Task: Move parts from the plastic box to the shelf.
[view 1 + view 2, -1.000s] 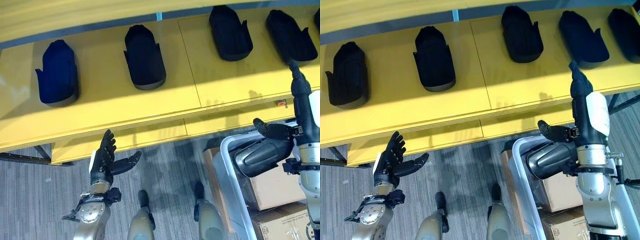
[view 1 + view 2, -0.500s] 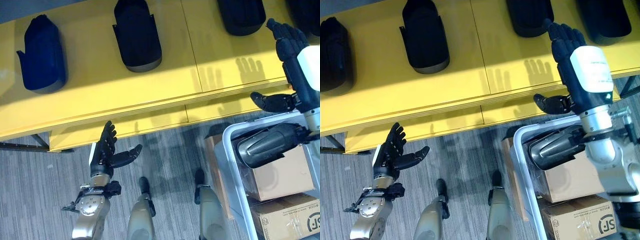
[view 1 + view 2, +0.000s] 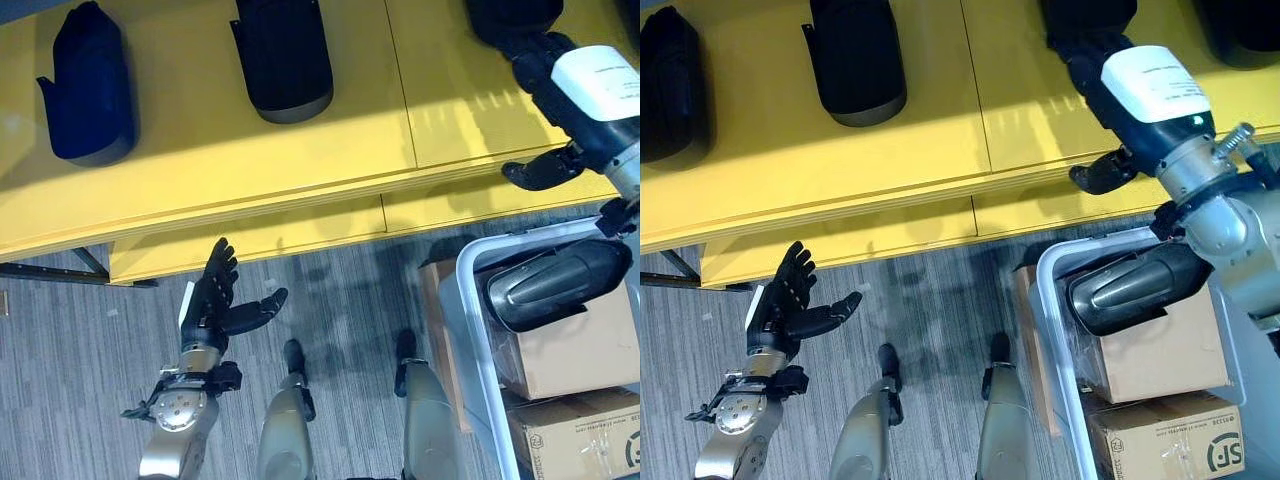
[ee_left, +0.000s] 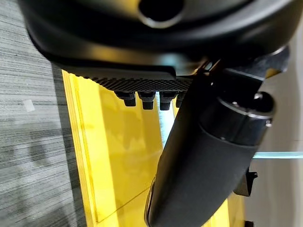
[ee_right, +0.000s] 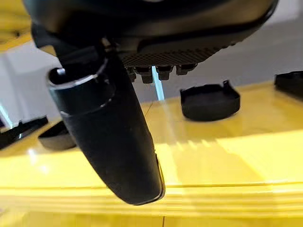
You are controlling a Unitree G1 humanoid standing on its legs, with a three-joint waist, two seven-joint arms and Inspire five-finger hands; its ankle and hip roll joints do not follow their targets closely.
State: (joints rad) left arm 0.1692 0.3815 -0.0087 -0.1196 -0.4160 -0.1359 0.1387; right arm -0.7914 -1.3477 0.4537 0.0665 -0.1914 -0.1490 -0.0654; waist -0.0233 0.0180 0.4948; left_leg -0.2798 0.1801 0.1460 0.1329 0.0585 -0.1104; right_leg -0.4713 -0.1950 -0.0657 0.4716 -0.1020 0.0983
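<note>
1. Shelf [image 3: 200, 170] of yellow boards spans the upper part of both eye views, above the grey floor [image 3: 60, 380].
2. Dark moulded parts lie on the shelf, well apart: a blue-black part [image 3: 85, 85] at the left, a black part [image 3: 285, 55] nearer the middle, and another part [image 3: 1090, 15] at the upper edge, partly behind the right arm.
3. The left hand [image 3: 212, 305] hangs low over the floor in front of the shelf, fingers [image 3: 220, 265] straight and spread, thumb out, holding nothing.
4. The right hand [image 3: 1140, 90] reaches over the shelf's front edge with its thumb out; the eye views hide the fingers, but its wrist view shows them straight, gripping nothing.
5. The plastic box [image 3: 470, 320] stands at the lower right with cardboard boxes [image 3: 570, 350] and one glossy dark part [image 3: 555, 285] resting in it.
</note>
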